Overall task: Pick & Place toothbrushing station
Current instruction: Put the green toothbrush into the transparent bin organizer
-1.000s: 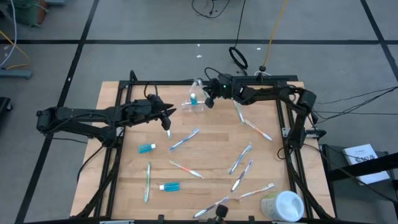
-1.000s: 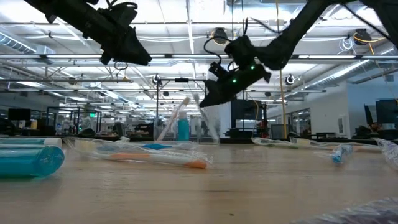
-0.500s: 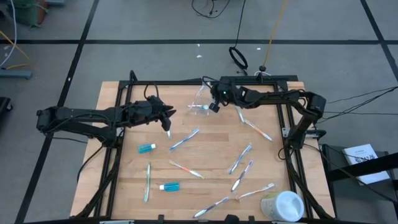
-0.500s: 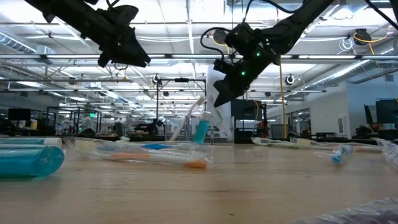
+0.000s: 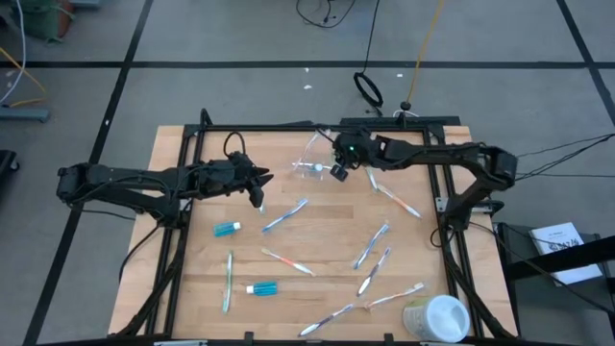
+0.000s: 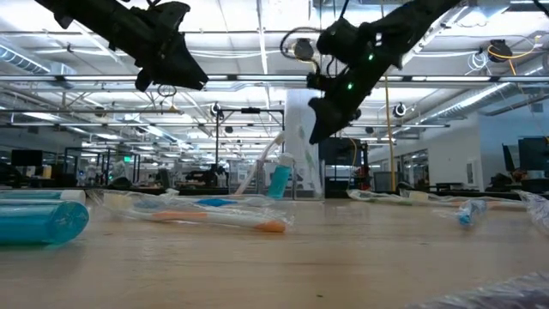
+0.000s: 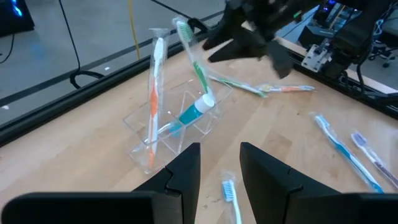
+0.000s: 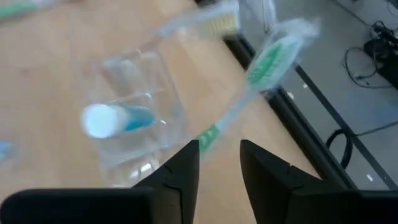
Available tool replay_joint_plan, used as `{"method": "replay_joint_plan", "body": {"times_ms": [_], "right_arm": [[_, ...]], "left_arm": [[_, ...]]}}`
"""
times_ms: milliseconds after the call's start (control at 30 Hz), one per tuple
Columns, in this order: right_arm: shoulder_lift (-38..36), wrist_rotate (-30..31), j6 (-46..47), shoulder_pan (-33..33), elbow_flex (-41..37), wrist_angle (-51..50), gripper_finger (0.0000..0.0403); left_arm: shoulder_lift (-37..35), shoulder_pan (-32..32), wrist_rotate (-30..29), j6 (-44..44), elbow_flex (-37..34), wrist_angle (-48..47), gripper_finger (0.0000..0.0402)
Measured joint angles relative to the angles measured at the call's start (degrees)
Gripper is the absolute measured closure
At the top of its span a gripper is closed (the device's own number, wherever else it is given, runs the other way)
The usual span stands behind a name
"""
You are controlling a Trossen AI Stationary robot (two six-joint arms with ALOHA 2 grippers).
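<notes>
Since a second ago the right end effector (image 5: 336,172) has let go of the green-handled toothbrush in the clear plastic cup (image 5: 309,165) and drawn back beside it; its fingers now stand parted with nothing between them. The cup, which stood upright then, still stands upright near the far edge of the counter (image 5: 327,240), holding one blue toothpaste tube (image 7: 193,112) and two toothbrushes, an orange-handled one (image 7: 153,87) and a green-handled one (image 7: 196,65). The left end effector (image 5: 258,188) hangs over the counter left of the cup as before, its fingers narrowly apart and empty.

Count on the counter outside the cup: two toothpaste tubes, one (image 5: 227,229) at the left and one (image 5: 262,287) nearer the front. Loose toothbrushes number about nine, though overlaps make this unsure; one blue brush (image 5: 284,216) lies just below the left end effector. One large white cup (image 5: 434,316) lies at the front right corner
</notes>
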Motion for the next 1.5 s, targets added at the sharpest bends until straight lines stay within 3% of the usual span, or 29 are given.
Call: {"method": "replay_joint_plan", "body": {"times_ms": [233,367,567,733,1100,1333,1500], "right_arm": [[-5.11,-0.11,7.36,4.54,0.04,-12.74,0.0292],[-5.1,-0.13,10.05,8.23,-0.32,-17.11,0.0292],[-5.06,-0.05,9.3,12.19,-5.52,-9.14,0.0292],[-6.9,0.33,8.96,12.23,-5.78,-8.06,0.0293],[-7.83,0.08,8.17,12.23,-5.82,-8.61,0.0293],[-7.83,0.07,8.16,12.23,-5.82,-8.67,0.0293],[-7.83,0.05,8.17,12.23,-5.82,-8.67,0.0293]], "left_arm": [[0.0,0.04,0.08,-2.16,0.01,-1.66,0.0282],[0.0,0.09,-0.07,-7.87,0.04,-8.27,0.0282],[2.02,1.52,-4.87,-22.01,0.07,-19.82,0.0282],[8.08,3.25,-7.21,-36.08,0.01,-25.1,0.0282],[22.95,7.69,-7.17,-43.56,0.07,-16.97,0.0282],[28.73,11.09,-7.08,-40.77,0.04,-13.26,0.0282],[31.71,14.09,-2.6,-39.16,0.19,-12.82,0.0282]]}}
